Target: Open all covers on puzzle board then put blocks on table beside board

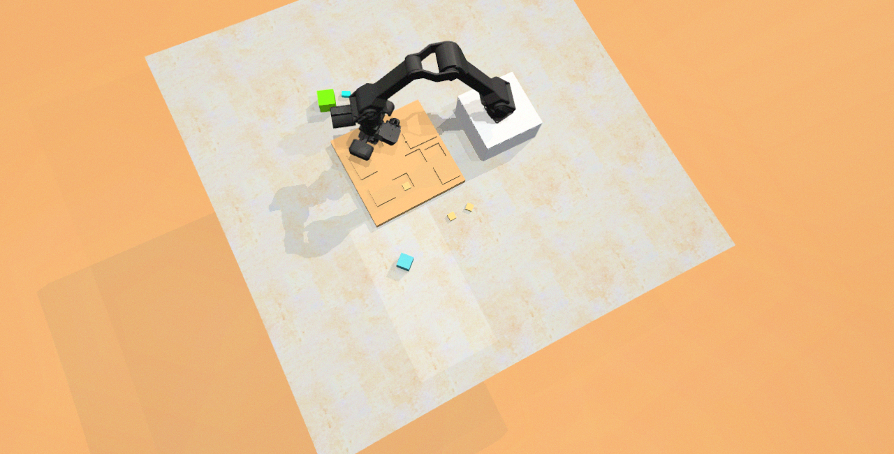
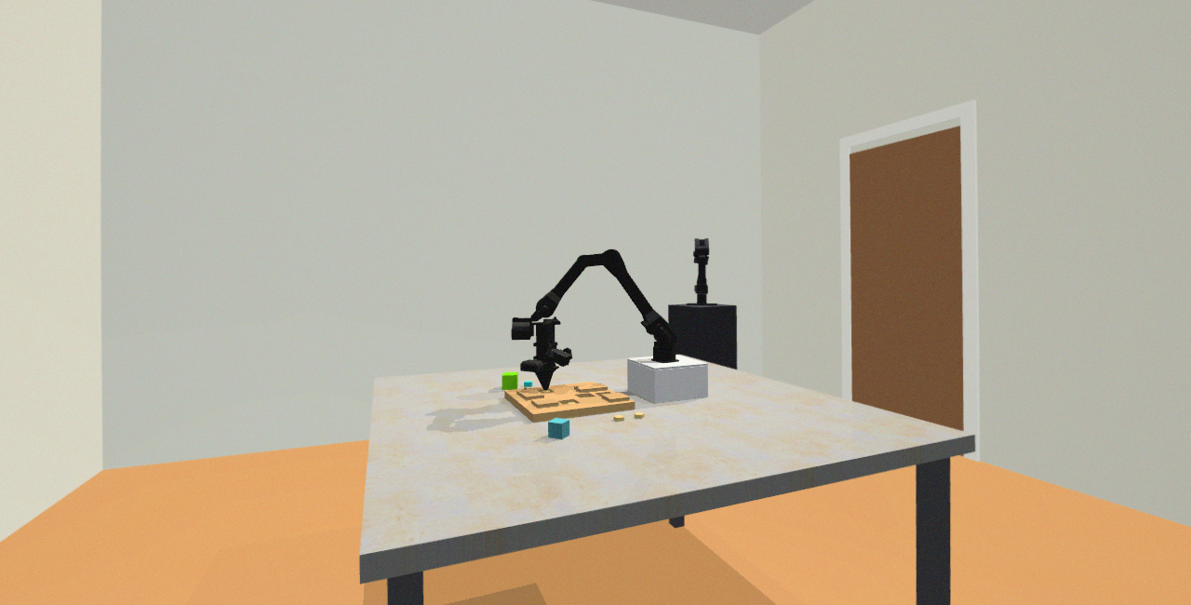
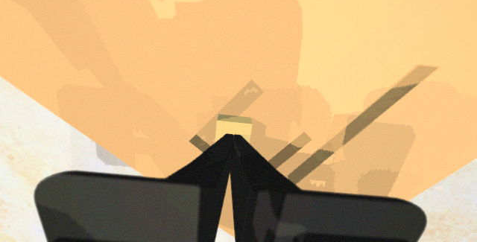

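My gripper (image 2: 545, 388) (image 3: 232, 141) is shut and empty, pointing down at the board's far left part. Its tips overlap a pale yellow block (image 3: 234, 127) in a well; contact is unclear. The arm hides this well in the top view. The wooden puzzle board (image 1: 417, 197) (image 2: 582, 411) (image 3: 231, 41) has several raised covers, including one at the front left (image 1: 381, 193) and one at the right (image 1: 447, 172). Another yellow block (image 1: 406, 185) sits in an uncovered front well. Two other wells look uncovered and empty. Two yellow blocks (image 1: 451, 216) (image 1: 469, 207) (image 2: 619, 418) (image 2: 639, 414) lie on the table.
A green cube (image 1: 326, 100) (image 2: 509, 381) and small cyan block (image 1: 345, 94) (image 2: 528, 383) stand behind the board's left side. A blue cube (image 1: 405, 261) (image 2: 558, 428) stands in front. The arm's white base block (image 1: 513, 132) (image 2: 682, 383) is right of the board.
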{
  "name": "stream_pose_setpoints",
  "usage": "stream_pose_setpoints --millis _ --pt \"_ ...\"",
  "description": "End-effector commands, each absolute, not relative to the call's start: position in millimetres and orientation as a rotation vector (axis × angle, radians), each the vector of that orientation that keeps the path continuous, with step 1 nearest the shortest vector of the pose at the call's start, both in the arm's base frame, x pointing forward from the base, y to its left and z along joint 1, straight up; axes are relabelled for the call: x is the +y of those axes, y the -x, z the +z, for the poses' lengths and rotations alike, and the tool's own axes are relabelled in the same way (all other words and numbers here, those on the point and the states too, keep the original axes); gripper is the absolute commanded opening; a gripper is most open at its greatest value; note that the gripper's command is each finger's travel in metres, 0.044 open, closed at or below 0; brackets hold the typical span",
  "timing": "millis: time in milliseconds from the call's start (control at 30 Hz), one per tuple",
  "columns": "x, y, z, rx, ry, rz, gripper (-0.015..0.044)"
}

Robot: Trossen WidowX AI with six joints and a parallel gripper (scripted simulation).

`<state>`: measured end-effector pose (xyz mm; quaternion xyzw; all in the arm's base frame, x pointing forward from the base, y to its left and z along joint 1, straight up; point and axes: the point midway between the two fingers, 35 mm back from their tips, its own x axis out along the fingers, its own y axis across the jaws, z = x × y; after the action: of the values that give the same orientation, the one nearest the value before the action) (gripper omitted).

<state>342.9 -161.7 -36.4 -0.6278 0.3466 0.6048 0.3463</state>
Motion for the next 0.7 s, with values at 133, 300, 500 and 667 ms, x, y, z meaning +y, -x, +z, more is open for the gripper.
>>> stream_pose_setpoints --millis 133,300,500,667 --pt "-159.9 -345.1 -39.4 0.895 1.629 1.571 0.0" --pt "-156.3 -350.3 -41.0 0.895 1.629 1.57 0.0" --pt "-154.2 -353.1 -41.8 0.895 1.628 1.57 0.0" --pt "-154.3 -353.0 -41.2 0.895 1.628 1.57 0.0"
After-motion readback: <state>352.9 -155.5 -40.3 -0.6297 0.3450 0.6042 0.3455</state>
